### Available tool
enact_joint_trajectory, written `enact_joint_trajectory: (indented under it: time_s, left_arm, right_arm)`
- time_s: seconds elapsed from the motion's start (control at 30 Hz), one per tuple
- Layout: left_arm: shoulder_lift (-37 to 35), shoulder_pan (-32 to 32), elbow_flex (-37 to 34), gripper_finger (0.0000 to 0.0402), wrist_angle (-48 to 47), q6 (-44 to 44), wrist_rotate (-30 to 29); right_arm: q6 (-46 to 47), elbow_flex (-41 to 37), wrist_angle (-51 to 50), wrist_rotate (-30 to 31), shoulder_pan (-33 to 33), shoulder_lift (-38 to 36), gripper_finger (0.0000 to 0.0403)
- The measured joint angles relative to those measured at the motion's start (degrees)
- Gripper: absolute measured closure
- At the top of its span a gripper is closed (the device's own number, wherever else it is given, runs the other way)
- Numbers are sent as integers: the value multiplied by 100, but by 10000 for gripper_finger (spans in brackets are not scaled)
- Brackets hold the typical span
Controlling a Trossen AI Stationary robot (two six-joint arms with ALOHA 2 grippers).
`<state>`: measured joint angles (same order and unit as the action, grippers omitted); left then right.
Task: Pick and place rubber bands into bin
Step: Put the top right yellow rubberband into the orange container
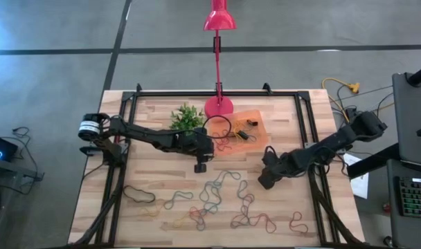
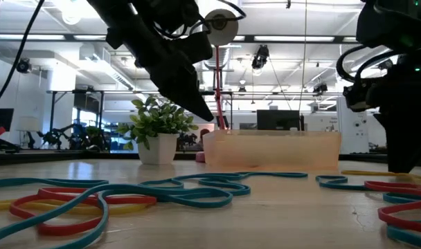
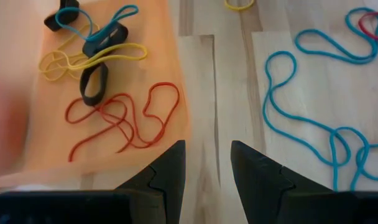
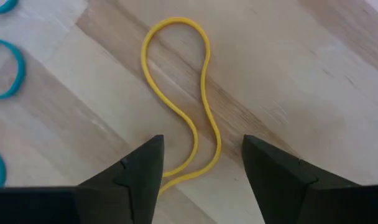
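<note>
Shallow translucent orange rectangular plastic bin (image 1: 257, 119) at the far side of the pale wooden table (image 1: 148, 111), already holding a few red, yellow, blue and black bands, with most of the thin coloured rubber bands (image 1: 221, 197) strewn on the wood nearer the front edge than the bin. Left gripper (image 3: 206, 163) just off the bin's near edge, fingers narrowly parted and empty; right gripper (image 4: 201, 163) to the front-right of the bin, fingers spread wide and empty, straddling a long yellow rubber loop (image 4: 184, 93) lying flat. Probably the pick step: next, lowering the right fingers to the wood, pinching the yellow loop, then carrying it back over the bin.
</note>
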<state>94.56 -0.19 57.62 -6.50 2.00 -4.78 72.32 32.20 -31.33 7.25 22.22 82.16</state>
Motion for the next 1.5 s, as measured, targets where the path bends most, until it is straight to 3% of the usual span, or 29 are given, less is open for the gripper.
enact_joint_trajectory:
  time_s: [0.23,0.47,0.73,0.97,1.23,1.5]
  left_arm:
    - [0,2,-2,288,-13,-21,3]
    - [0,1,-8,288,-11,-29,9]
    - [11,2,-55,288,0,-33,9]
    - [11,2,-89,288,2,-51,7]
    - [11,7,-194,288,-3,-210,8]
    - [11,7,-292,288,24,-315,7]
  right_arm:
    - [29,376,-379,-148,4,332,197]
    - [-66,781,-1119,-832,39,583,197]
    - [-302,1013,-1217,-647,92,1184,206]
    - [-1216,1229,-1013,105,-9,1252,266]
    - [-1836,1231,-659,139,-336,1280,357]
    - [-2411,1227,-496,215,-380,1284,394]
